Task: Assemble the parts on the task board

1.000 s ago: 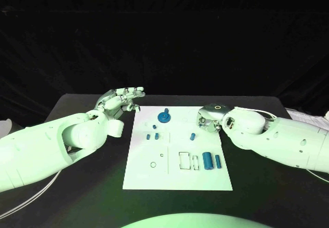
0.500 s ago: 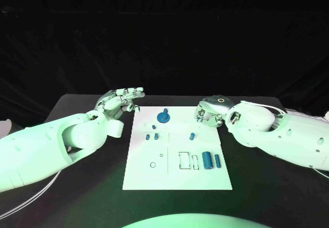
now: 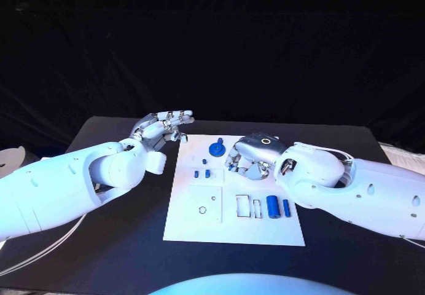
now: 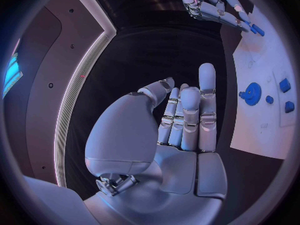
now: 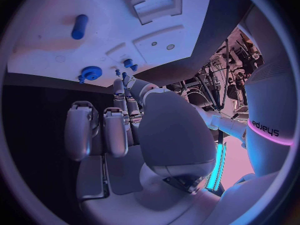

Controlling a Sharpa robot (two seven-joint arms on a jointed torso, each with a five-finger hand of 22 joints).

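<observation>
The white task board (image 3: 232, 224) lies mid-table. On it are a blue gear-like part (image 3: 216, 148), three small blue pieces (image 3: 202, 174) and two blue cylinders (image 3: 279, 207). My right hand (image 3: 250, 161) hangs well above the board's far middle, fingers curled down. In the left wrist view a small blue peg (image 4: 257, 31) sits at the right hand's fingertips (image 4: 240, 21); whether it is gripped is hidden. My left hand (image 3: 162, 127) floats beyond the board's far left corner, fingers straight, holding nothing. The right wrist view shows the gear (image 5: 91, 73) and a cylinder (image 5: 79, 26).
Rectangular recesses (image 3: 242, 206) and a small ring mark (image 3: 202, 210) sit in the board's near half. A white object (image 3: 11, 157) lies at the table's left edge. My bulky right forearm (image 3: 354, 187) covers the table right of the board.
My right hand has moved from the board's far right edge leftward and nearer, over the spot where a small blue peg lay. The left hand has stayed put.
</observation>
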